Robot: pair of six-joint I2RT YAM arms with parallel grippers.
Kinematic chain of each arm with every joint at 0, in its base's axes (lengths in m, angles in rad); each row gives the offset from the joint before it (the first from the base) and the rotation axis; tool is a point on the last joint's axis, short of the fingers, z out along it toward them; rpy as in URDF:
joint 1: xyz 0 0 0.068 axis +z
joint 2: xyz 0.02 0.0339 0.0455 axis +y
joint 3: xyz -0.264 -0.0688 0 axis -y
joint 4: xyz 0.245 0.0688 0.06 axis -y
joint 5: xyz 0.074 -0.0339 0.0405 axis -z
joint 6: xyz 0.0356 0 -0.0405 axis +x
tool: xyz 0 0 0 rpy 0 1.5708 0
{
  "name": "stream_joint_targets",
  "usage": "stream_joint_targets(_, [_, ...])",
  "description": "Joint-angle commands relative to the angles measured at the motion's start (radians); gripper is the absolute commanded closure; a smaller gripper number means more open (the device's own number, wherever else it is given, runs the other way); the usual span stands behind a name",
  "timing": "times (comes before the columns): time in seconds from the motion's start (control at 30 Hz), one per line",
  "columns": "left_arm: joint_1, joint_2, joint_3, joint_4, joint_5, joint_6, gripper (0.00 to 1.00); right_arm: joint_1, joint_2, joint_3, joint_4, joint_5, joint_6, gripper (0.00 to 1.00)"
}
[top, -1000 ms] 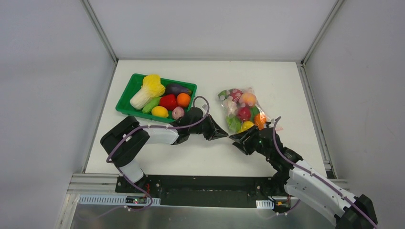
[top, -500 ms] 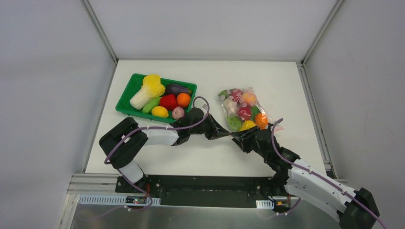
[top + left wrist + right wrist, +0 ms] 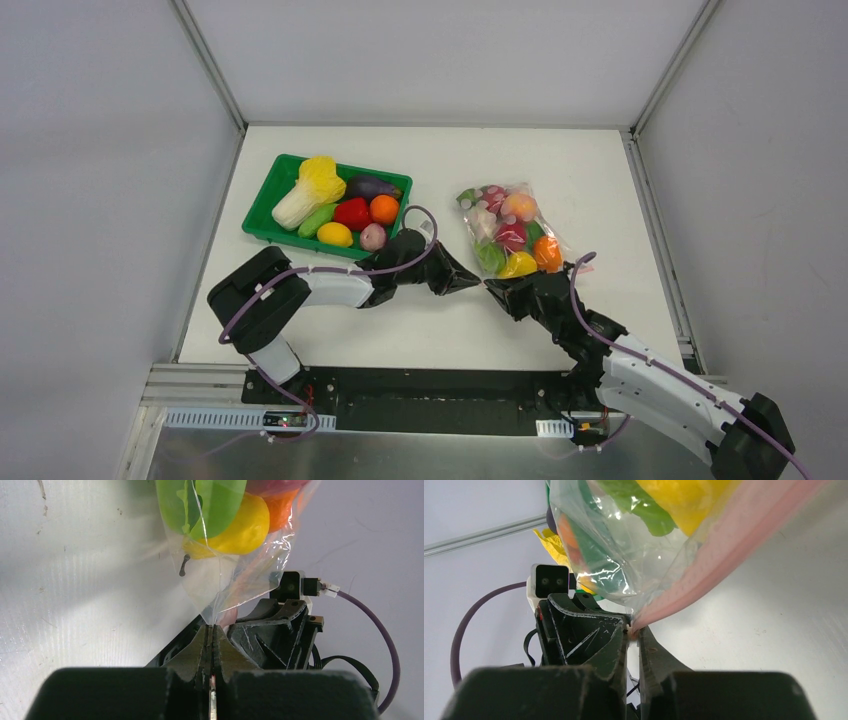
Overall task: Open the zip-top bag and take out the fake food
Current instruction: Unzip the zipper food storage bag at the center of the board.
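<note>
zip-top bag [image 3: 510, 235] lies centre-right in the top view on the white worktop [image 3: 590, 170], pink zip end toward the bottom of the frame, where both arms meet; fake food [image 3: 512, 238] all inside, bunched toward the far end, mouth looks not yet opened; left fingers [image 3: 210, 640] pressed together on a fold of clear film at the bag's near corner, yellow pear [image 3: 240, 525] and green leaf [image 3: 210, 505] just beyond them; right fingers [image 3: 630, 634] nearly shut, pinching the tip of the pink zip strip [image 3: 724, 555]; the two grips sit touching-close on opposite faces of the mouth, I'd say so they can pull apart and pop the zip; green tray [image 3: 262, 205] of other produce upper left, well apart; no brand or readable writing anywhere
</note>
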Motion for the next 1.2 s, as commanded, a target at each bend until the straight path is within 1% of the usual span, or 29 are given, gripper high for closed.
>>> stream_joint_targets(0.0, [-0.013, -0.045, -0.017, 0.072, -0.012, -0.017, 1.00, 0.004, -0.021, 0.030, -0.043, 0.066, 0.016, 0.97])
stream_joint_targets(0.03, [-0.012, -0.047, -0.020, 0.067, -0.017, -0.013, 1.00, 0.005, -0.025, 0.038, -0.067, 0.076, 0.015, 1.00])
stream_joint_targets(0.37, [0.021, -0.091, -0.048, 0.009, -0.038, 0.035, 1.00, 0.003, -0.083, 0.092, -0.246, 0.136, 0.000, 1.00])
stream_joint_targets(0.53, [0.040, -0.109, -0.055, -0.007, -0.035, 0.053, 1.00, 0.003, -0.102, 0.118, -0.293, 0.162, -0.017, 1.00])
stream_joint_targets(0.63, [0.038, -0.101, -0.010, -0.045, 0.005, 0.081, 1.00, 0.003, -0.091, 0.131, -0.291, 0.154, -0.031, 1.00])
stream_joint_targets(0.73, [0.026, -0.095, 0.024, -0.063, 0.022, 0.097, 0.76, 0.003, -0.069, 0.145, -0.281, 0.144, -0.045, 1.00])
stream_joint_targets(0.77, [0.022, -0.091, 0.036, -0.073, 0.028, 0.103, 0.70, 0.004, -0.065, 0.148, -0.276, 0.143, -0.048, 1.00])
stream_joint_targets(0.83, [0.011, -0.081, 0.054, -0.076, 0.031, 0.100, 0.64, 0.004, -0.066, 0.151, -0.264, 0.142, -0.053, 1.00])
stream_joint_targets(0.9, [0.001, -0.064, 0.068, -0.068, 0.032, 0.090, 0.60, 0.003, -0.064, 0.152, -0.257, 0.139, -0.057, 1.00])
stream_joint_targets(0.97, [-0.006, -0.042, 0.081, -0.054, 0.036, 0.075, 0.60, 0.003, -0.062, 0.153, -0.253, 0.136, -0.057, 1.00])
stream_joint_targets(1.07, [-0.013, -0.004, 0.096, -0.025, 0.041, 0.049, 0.60, 0.004, -0.057, 0.150, -0.244, 0.125, -0.059, 1.00])
stream_joint_targets(1.17, [-0.022, 0.026, 0.116, -0.021, 0.043, 0.043, 0.62, 0.003, -0.061, 0.146, -0.238, 0.121, -0.056, 1.00])
